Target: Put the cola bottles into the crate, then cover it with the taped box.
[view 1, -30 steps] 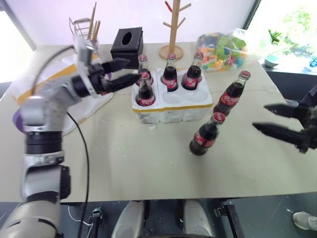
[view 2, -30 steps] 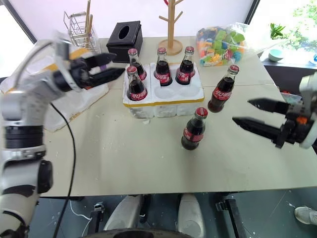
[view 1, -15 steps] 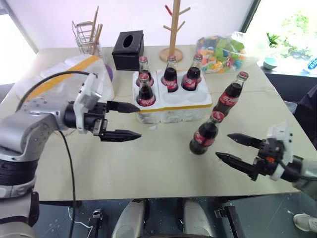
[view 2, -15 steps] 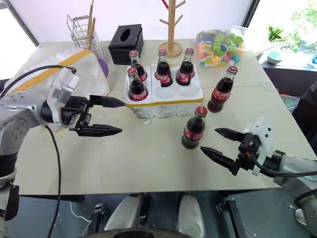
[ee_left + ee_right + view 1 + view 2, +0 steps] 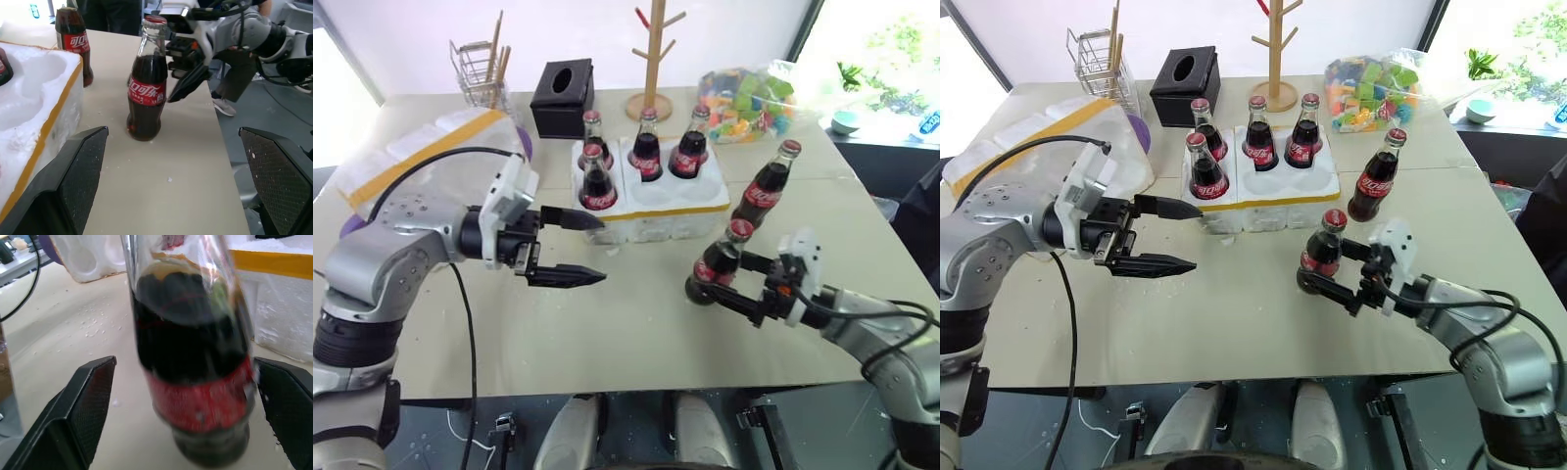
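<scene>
the right pincer [image 5: 1324, 276] is spread wide around the nearest cola bottle [image 5: 1321, 253], which stands upright on the worktop [image 5: 1234, 323] between its two fingers, not yet pinched; in the right wrist view the bottle's dark belly and red label sit squarely in the gap. a second loose bottle [image 5: 1375, 177] stands just beyond that pincer, and four more stand in the wells of the crate [image 5: 1263, 204], further off. the left pincer [image 5: 1167, 235] hangs spread and empty beside the crate's near corner, with the taped box [image 5: 1048, 132] behind it. the bottle looks like glass: stiff, smooth, likely slippery, fairly heavy and breakable, so i would grip it low on the labelled body rather than the thin neck.
</scene>
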